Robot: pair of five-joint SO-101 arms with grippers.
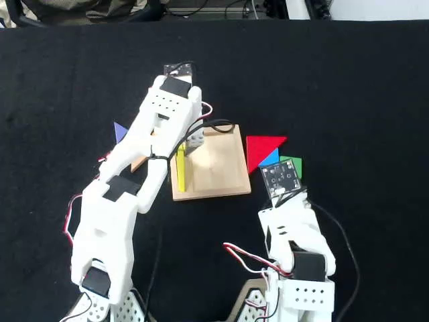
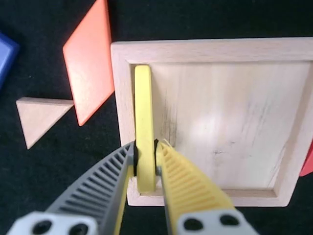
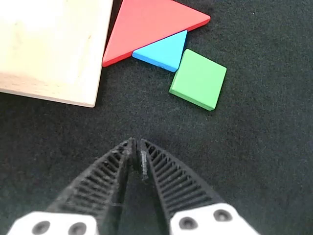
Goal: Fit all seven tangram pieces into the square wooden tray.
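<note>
Yellow piece (image 2: 143,98) on edge, pinched in left claw (image 2: 145,149), inside tray (image 2: 205,46).

Black cloth (image 1: 375,100) covers the whole table; beyond its far edge, tangled cables (image 1: 201,10), and a white surface (image 1: 382,8) far right.

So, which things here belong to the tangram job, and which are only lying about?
For the job: wooden tray, yellow piece, orange piece, pale triangle, dark blue piece, red triangle, light blue triangle, green square.
Lying about: cables behind the table.
</note>
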